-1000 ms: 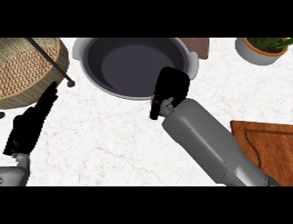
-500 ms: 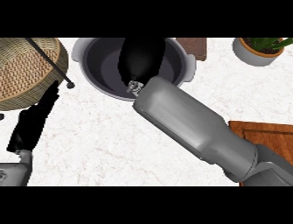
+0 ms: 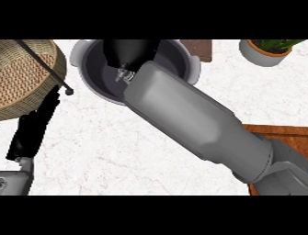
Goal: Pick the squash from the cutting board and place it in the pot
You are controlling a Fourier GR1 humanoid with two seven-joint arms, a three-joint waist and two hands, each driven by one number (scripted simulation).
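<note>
The dark grey pot point(image 3: 187, 69) stands at the back of the white counter, left of centre. My right forearm stretches from the lower right across the counter, and my right hand point(image 3: 134, 50) hangs inside the pot's mouth, black against the dark interior. No squash shows anywhere; the hand and arm hide much of the pot's inside. The wooden cutting board point(image 3: 295, 134) lies at the right edge, partly under my arm, with its visible part bare. My left hand point(image 3: 35, 126) rests open at the lower left, fingers pointing up beside the basket.
A woven basket point(image 3: 14, 78) with a black handle fills the back left, close to the pot. A potted plant point(image 3: 268, 51) stands at the back right. A brown object point(image 3: 202, 49) lies just behind the pot.
My right arm has pushed forward and left, carrying the hand from the pot's near right rim to deep over its middle. The left hand has not moved.
</note>
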